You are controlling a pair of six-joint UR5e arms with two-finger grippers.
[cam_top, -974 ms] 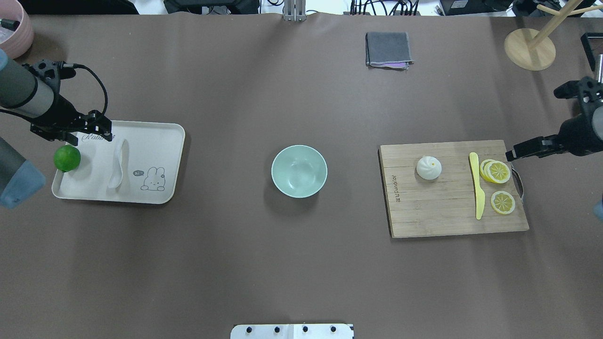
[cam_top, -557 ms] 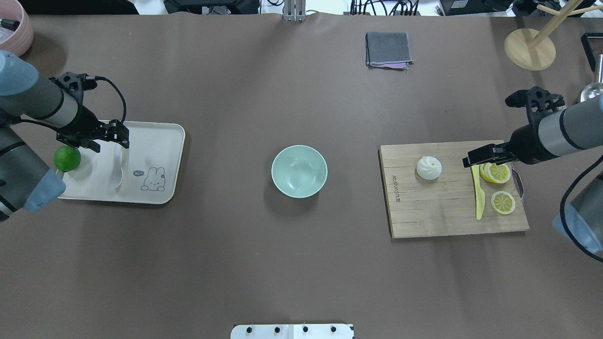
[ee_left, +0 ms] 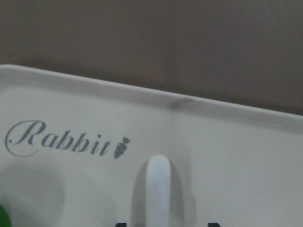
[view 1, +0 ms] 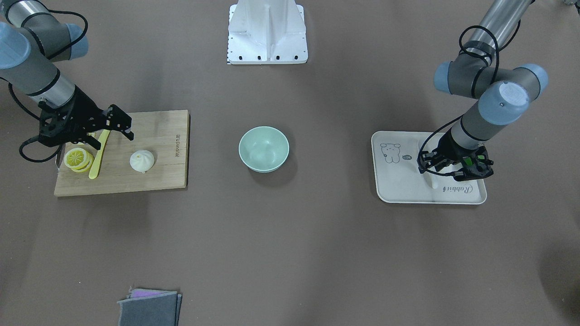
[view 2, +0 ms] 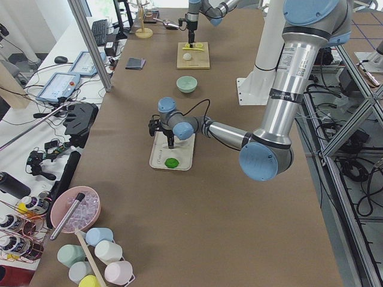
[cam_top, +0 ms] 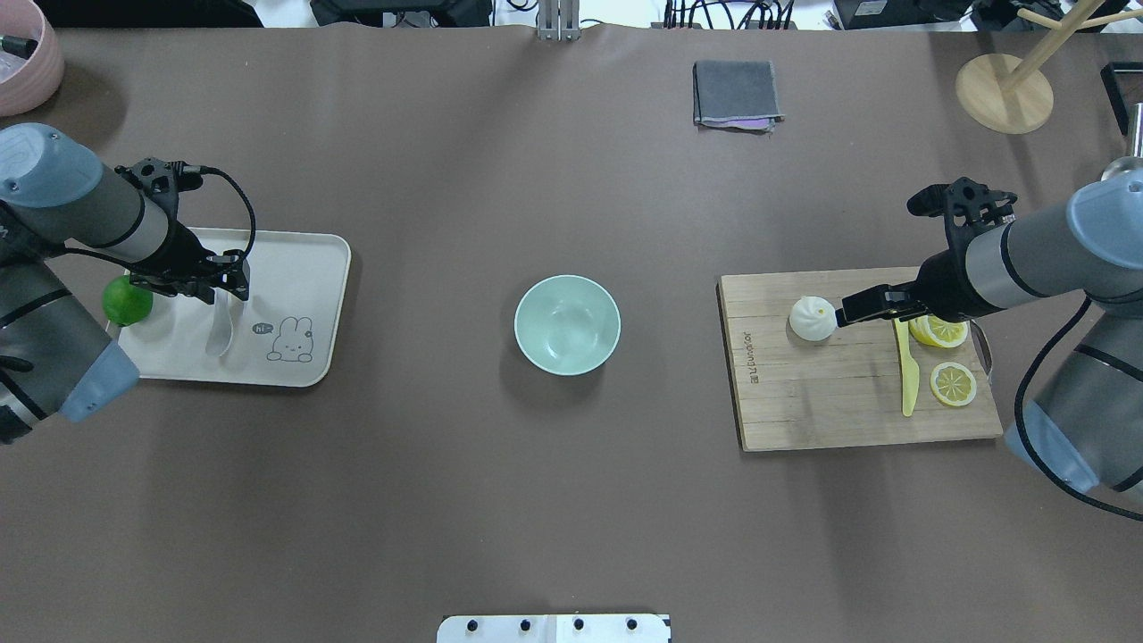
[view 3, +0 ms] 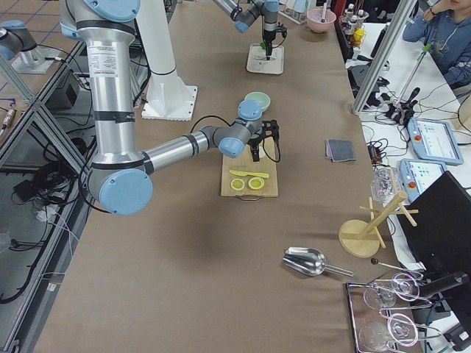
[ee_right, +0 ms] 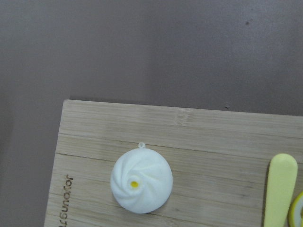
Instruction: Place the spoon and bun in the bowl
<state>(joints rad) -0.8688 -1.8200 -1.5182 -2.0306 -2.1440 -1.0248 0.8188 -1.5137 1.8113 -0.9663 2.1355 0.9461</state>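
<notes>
Left tool [cam_top: 230, 279]: it was seen low over the tray [cam_top: 304, 268], at the handle end of the spoon [cam_top: 219, 326]. In the left wrist view two dark fingertips stood apart at the bottom edge with the handle tip between them. The tool was therefore spread, and nothing was gripped.

Right tool [cam_top: 844, 314]: it was placed over the cutting board [cam_top: 804, 402], its tip just beside the bun [cam_top: 811, 319]. In the front-facing view its two fingers appeared parted and nothing was held. The bun was not touched.

Spoon: it was lying on the tray, between the lime [cam_top: 125, 301] and the printed rabbit, with the handle pointed to the far rim.

Bun: it was resting on the board, near the end closest to the bowl [cam_top: 567, 323], with the pleated top up. It was well apart from the yellow knife [cam_top: 907, 375] and the lemon slices [cam_top: 953, 384].

Bowl: it was standing upright on the table [cam_top: 571, 491], between the tray and the board and well apart from both. Neither spoon nor bun was inside it.
</notes>
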